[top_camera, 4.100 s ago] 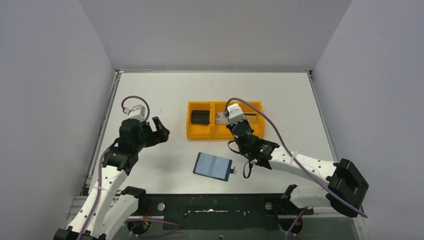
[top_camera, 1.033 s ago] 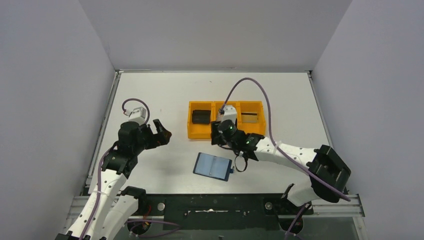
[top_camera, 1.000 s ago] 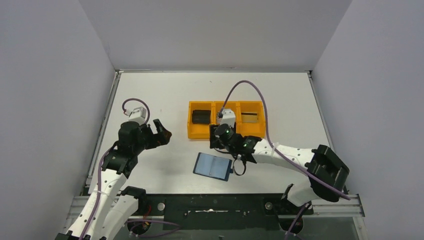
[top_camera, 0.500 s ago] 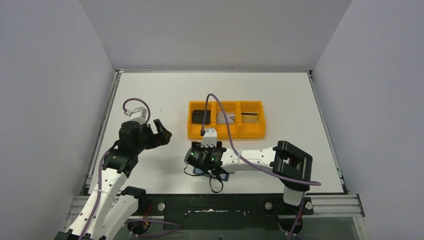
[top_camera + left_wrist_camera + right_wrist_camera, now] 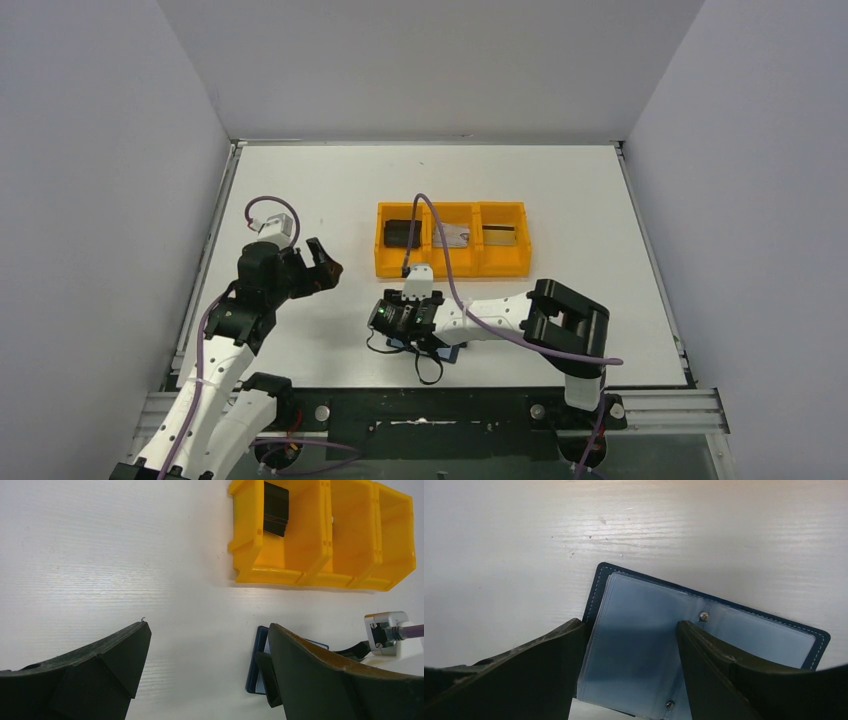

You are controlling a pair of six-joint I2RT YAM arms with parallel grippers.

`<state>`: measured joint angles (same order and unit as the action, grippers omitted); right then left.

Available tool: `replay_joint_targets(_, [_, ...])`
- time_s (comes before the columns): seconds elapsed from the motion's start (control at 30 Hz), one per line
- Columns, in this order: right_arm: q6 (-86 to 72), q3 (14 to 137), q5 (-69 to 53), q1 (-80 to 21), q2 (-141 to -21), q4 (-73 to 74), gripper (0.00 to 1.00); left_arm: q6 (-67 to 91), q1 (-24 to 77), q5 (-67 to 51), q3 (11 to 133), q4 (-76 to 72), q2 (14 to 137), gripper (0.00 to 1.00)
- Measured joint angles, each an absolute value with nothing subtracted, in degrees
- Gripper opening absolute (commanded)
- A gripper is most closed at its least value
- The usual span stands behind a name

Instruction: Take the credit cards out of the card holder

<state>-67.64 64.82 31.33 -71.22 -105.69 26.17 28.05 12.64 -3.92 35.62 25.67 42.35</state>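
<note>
Card holder (image 5: 636, 645) lies open, flat; silver card (image 5: 456, 238), gold card (image 5: 502, 235) in tray (image 5: 400, 268).

The left arm (image 5: 215, 350) rises from its base and bends at the elbow. Its left gripper (image 5: 318, 262) is held high and points to the right, with the jaws standing wide apart. The right arm (image 5: 500, 312) stretches low across to the left, and the right gripper (image 5: 392, 318) points downward, its two fingers (image 5: 549, 650) clearly parted.

Robot lab — bare white-walled enclosure (image 5: 430, 70)
</note>
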Motion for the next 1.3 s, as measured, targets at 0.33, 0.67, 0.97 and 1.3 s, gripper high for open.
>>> replay_joint_targets(0.33, [-68.25, 64.73, 30.48, -70.83, -106.19, 26.17, 0.50, 28.05, 12.64, -3.92, 35.59, 25.67, 42.04, 0.90])
replay_joint_targets(0.67, [-67.57, 65.56, 30.46, -70.94, -106.19, 25.80, 0.22, 28.05, 12.64, -3.97, 35.53, 25.63, 42.02, 0.90])
replay_joint_targets(0.97, [-62.78, 61.80, 28.47, -70.94, -102.85, 19.84, 0.17, 28.05, 12.64, -4.40, 35.33, 25.47, 42.02, 0.90])
replay_joint_targets(1.3, [-57.54, 57.43, 24.75, -70.91, -96.57, 13.13, 0.26, 28.03, 12.64, -4.64, 35.33, 25.45, 42.06, 0.90])
